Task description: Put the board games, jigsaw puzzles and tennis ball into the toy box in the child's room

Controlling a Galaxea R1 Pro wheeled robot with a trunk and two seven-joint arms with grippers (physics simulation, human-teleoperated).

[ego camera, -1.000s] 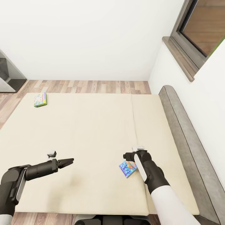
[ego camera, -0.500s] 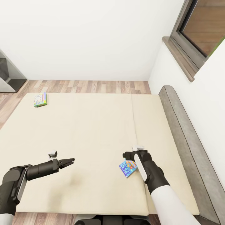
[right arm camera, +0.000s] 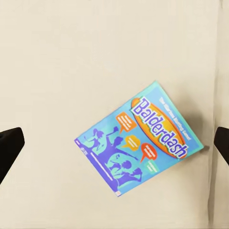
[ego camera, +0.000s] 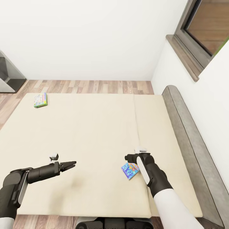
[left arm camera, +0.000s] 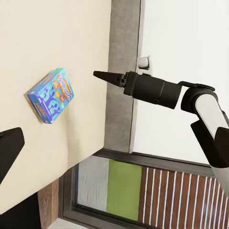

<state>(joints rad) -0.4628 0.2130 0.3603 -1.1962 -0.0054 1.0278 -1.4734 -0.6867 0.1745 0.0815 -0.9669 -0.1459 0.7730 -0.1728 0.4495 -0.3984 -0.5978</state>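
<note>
On the beige bed (ego camera: 95,133), a small blue board game (ego camera: 129,170) lies flat near the front right. It also shows in the left wrist view (left arm camera: 50,95) and reads "Balderdash" in the right wrist view (right arm camera: 140,143). My right gripper (ego camera: 131,158) hangs just above it, pointing down, with its fingers (right arm camera: 9,145) spread wide on either side of the box and not touching it. My left gripper (ego camera: 70,164) hovers open over the front left of the mattress, holding nothing. A green-edged board game (ego camera: 41,100) lies at the bed's far left corner.
A grey headboard (ego camera: 187,133) runs along the bed's right side under a white wall with a dark-framed window (ego camera: 203,28). Wood-plank floor (ego camera: 89,86) lies beyond the bed. A dark grey unit (ego camera: 8,74) stands at the far left.
The head view has shifted slightly, so the far scene sits a little differently. Both arms and both board games stay where they were.
</note>
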